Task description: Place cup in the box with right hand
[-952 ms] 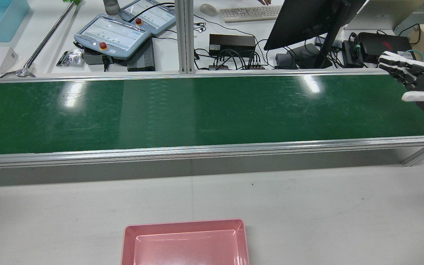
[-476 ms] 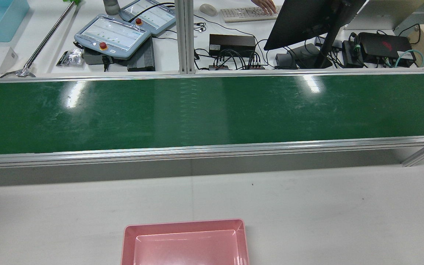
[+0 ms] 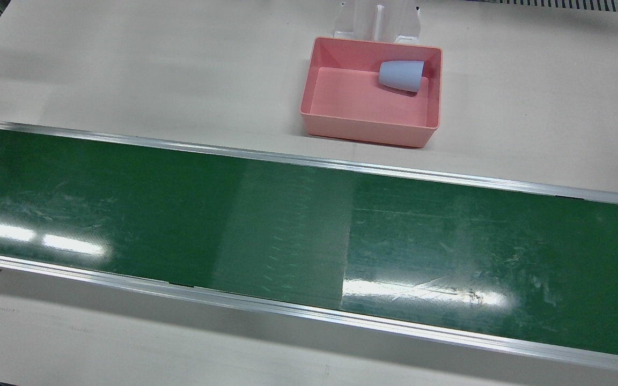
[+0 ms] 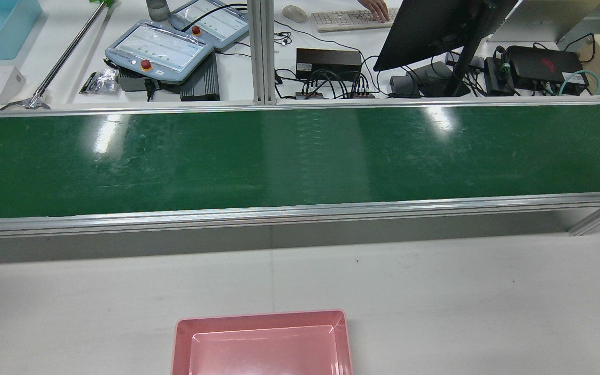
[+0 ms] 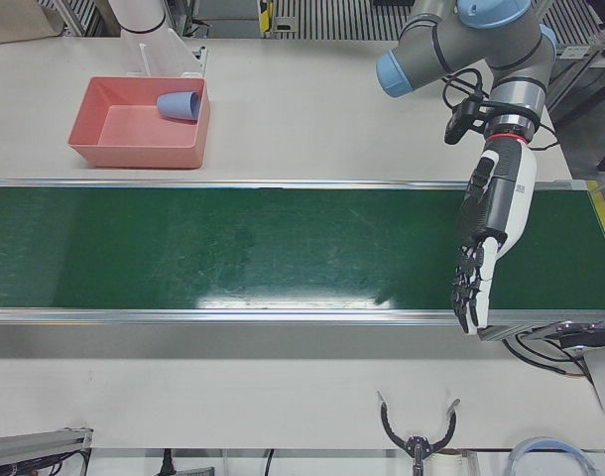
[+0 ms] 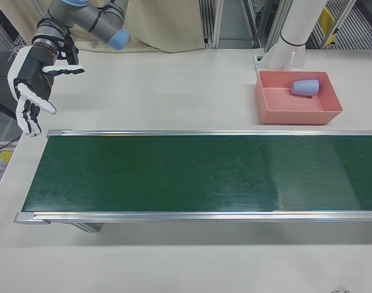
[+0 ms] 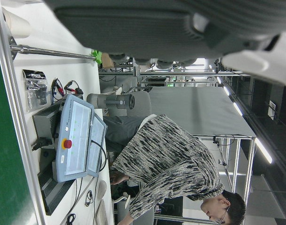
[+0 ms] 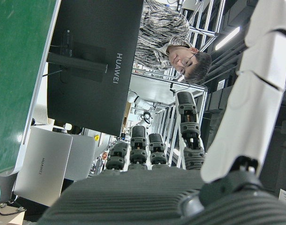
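The pale blue plastic cup (image 3: pixel 401 75) is found lying on its side inside the pink rectangular plastic box (image 3: pixel 368 131), in the corner nearest the white pedestal (image 3: pixel 377 20). In the front view its long axis runs roughly across the picture, slightly tilted; the wider open end appears to face the view's right, toward the box wall, and the narrower base toward the box's middle. Placement is judged complete.

Risks noted: being on its side, the cup could roll along the box floor if the box were jolted — though the walls should contain it.

The right hand (image 6: pixel 33 91) is held well clear, beyond the end of the green conveyor belt (image 6: pixel 192 174), fingers spread and empty. The left hand (image 5: pixel 486 243) hangs over the belt's opposite end, fingers extended and empty — no contact is observed. The desk (image 3: pixel 126 69) carries the box.
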